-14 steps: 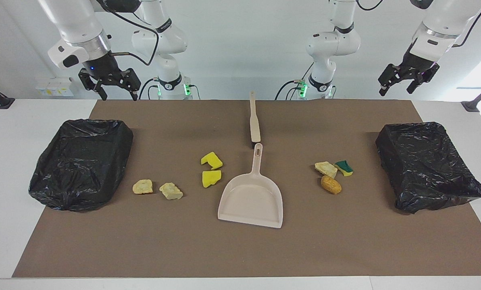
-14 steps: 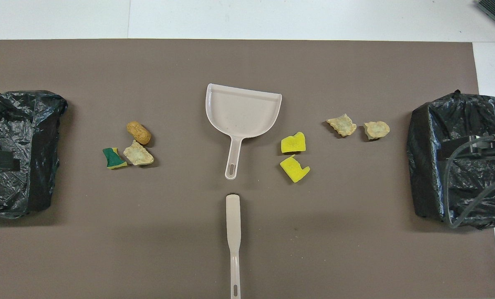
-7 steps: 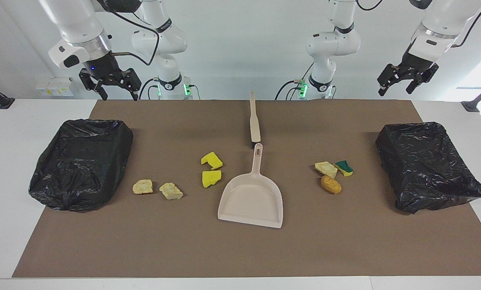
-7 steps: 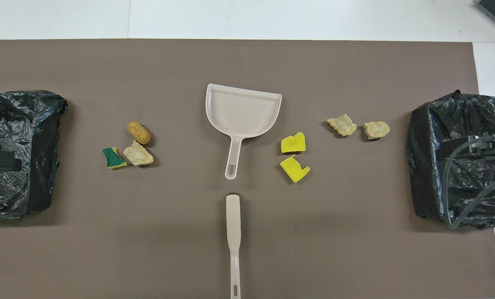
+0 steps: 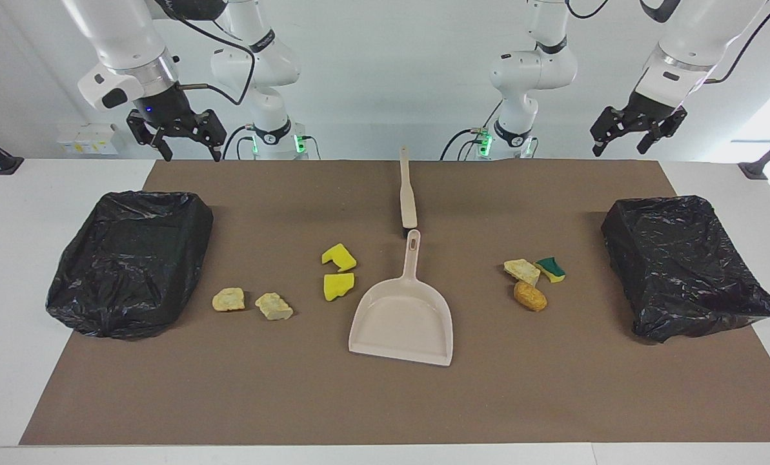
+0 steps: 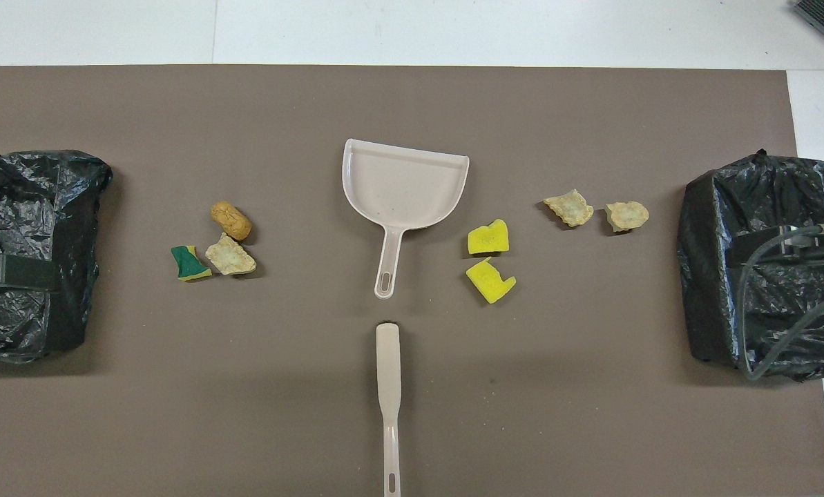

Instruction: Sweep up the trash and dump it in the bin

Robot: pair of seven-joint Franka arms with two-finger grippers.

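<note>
Your left gripper (image 5: 624,134), upper right of the facing frame, and right gripper (image 5: 189,141), upper left, hang with jaws open, while the trash (image 5: 338,272) lies mid-frame around the dustpan (image 5: 405,320).

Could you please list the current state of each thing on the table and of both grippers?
Dustpan: flat, empty.
Brush: lying flat, untouched.
Trash: seven scraps loose on the mat.
Bins: bag-lined; contents cannot be seen.
Left gripper: raised, open, empty.
Right gripper: raised, open, empty.
</note>
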